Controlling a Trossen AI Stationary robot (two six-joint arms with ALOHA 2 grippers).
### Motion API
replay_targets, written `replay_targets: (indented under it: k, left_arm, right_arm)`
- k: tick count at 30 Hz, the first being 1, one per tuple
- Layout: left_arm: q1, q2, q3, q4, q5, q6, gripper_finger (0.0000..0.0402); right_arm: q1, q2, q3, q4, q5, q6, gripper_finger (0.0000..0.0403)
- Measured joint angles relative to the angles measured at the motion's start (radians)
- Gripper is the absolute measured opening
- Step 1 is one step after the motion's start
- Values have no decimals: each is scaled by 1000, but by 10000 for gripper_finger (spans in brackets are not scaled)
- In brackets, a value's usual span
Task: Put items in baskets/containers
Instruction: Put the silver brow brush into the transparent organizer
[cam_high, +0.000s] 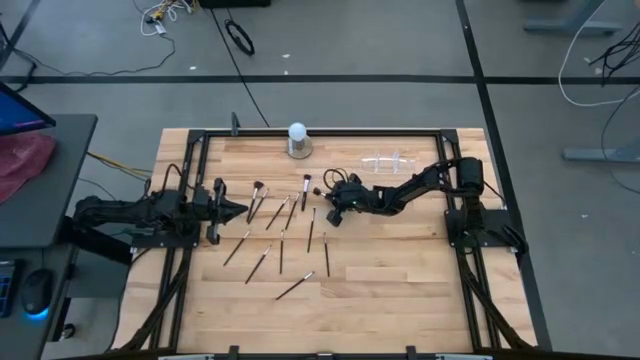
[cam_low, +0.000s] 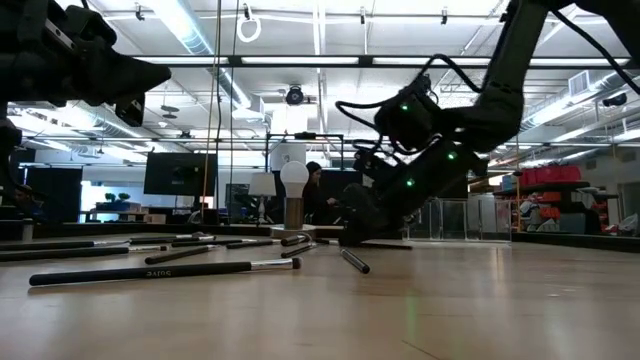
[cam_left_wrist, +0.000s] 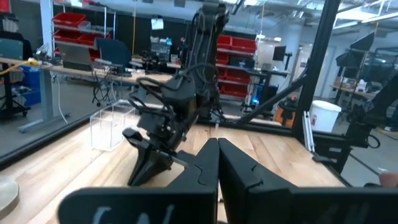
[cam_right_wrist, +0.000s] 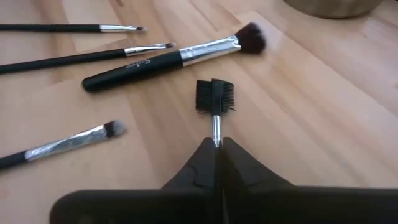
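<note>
Here we see the right pincer (cam_right_wrist: 217, 144) low over the table (cam_high: 400, 280), clamped on a comb-headed brush (cam_right_wrist: 214, 99) beside the scattered makeup brushes (cam_high: 281, 235). The clear holder (cam_high: 385, 160) stands well apart near the far edge. The left pincer (cam_high: 240, 209) hovers closed at the left.

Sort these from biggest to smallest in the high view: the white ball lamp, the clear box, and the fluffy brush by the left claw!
1. Clear box, widest.
2. Fluffy brush, long but thin.
3. White ball lamp, roundest, seen from above; close to the brush, so that order is unsure.
</note>
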Motion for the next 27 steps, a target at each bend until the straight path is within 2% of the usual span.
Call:
replay_targets:
  k: [4,8,14,21,25,27]
  left_arm:
    - [0,67,0,75,5,2,5]
    - [-10,219,0,211,6,-4,5]
    - [-27,534,0,504,5,5,5]
    - [-27,909,1,854,4,6,5]
    - [-27,1118,65,948,3,3,6]
    - [-27,1228,130,951,3,7,12]
  right_arm:
    - [12,-58,-73,8,-14,5,8]
    - [28,-145,-145,77,-43,-4,6]
    - [35,-273,-218,94,-38,-8,6]
    - [36,-309,-281,150,-25,0,6]
    - [46,-310,-291,260,-28,-3,7]
    - [52,-310,-292,323,-68,-21,7]
